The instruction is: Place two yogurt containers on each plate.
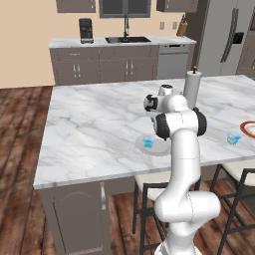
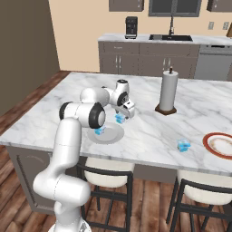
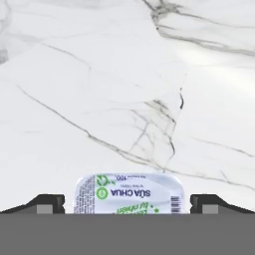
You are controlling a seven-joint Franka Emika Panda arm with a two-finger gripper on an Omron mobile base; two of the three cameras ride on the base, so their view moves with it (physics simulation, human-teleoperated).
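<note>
- Stools [image 2: 106,174] with dark frames and pale seats sit closest to the base, tucked under the near edge of the island; wood floor below.
- Marble island counter [image 1: 94,124], white with grey veins, holds all the task items.
- Plain grey-white plate [image 2: 108,134] near the front edge, one yogurt container on plate [image 2: 99,131] resting on it, light-blue and white; same cup seen at [image 1: 148,142] in left base view.
- Gripper [image 2: 122,117] hangs just behind that plate, just above the counter, pointing down.
- Yogurt container [image 2: 119,118], not yet held, sits below and between the open fingers; hand view shows its printed white lid [image 3: 129,193] centred between both dark fingertips [image 3: 47,203].
- Tips stand apart on either side of the cup, with a gap on each side, so it is not clamped.
- Third yogurt container [image 2: 183,145] lies on bare marble to the right, near the red-rimmed plate [image 2: 219,144] but apart from it; also at [image 1: 233,138].
- Red-rimmed plate partly cut by the frame edge in both base views, nothing visible on the part shown.
- Paper-towel holder [image 2: 167,90] upright with white roll on dark angular base, further back on the island.
- Back counter [image 1: 119,42] far off: sink and faucet [image 1: 126,31], dark coffee machine [image 1: 85,30], dishwasher [image 1: 173,61], steel fridge [image 1: 224,37].
</note>
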